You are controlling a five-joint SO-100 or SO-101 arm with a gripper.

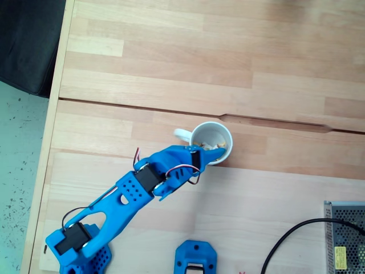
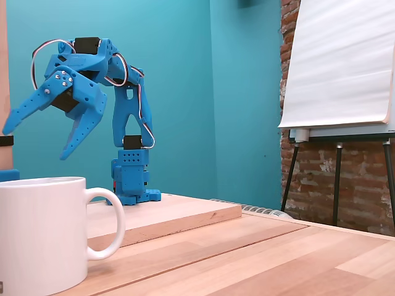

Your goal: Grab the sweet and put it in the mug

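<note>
- Mug (image 2: 40, 237) sits closest to the lens in the low side fixed view, white, handle loop facing right in that view, standing upright on the wooden tabletop (image 2: 247, 259).
- My gripper (image 2: 34, 139) hangs above the mug's rim in that view, fingers (image 2: 77, 132) spread wide apart with nothing between them.
- From the top-down fixed view the gripper (image 1: 199, 160) end reaches just over the mug's (image 1: 212, 142) lower-left rim; the handle points left in that view.
- Inside the mug, near the rim on the lower side, I see small yellow-orange and pale bits; I read those as the sweet (image 1: 215, 148), possibly more than one piece, too small to count.
- No candy shows on the bare tabletop (image 1: 171, 74) in the top-down view.
- My call on the step: drop looks done, sweet is in the mug, fingers released; this is the tail end of the place phase.
- Next move as I judge it: lift and pull the arm (image 1: 131, 191) back toward its base, going up first so the lower finger does not clip the rim and tip or shove the mug.
- Mug is light-looking and free-standing, so a sideways nudge could slide it; I'd keep the exit vertical before swinging away.
- Other stuff around: a second blue part (image 1: 195, 257) at the bottom edge, a black cable (image 1: 291, 240) and a metal mesh box (image 1: 345, 237) at bottom right, well apart from the mug.
- Easel with a white pad (image 2: 339, 68) stands in the background, not relevant.
</note>
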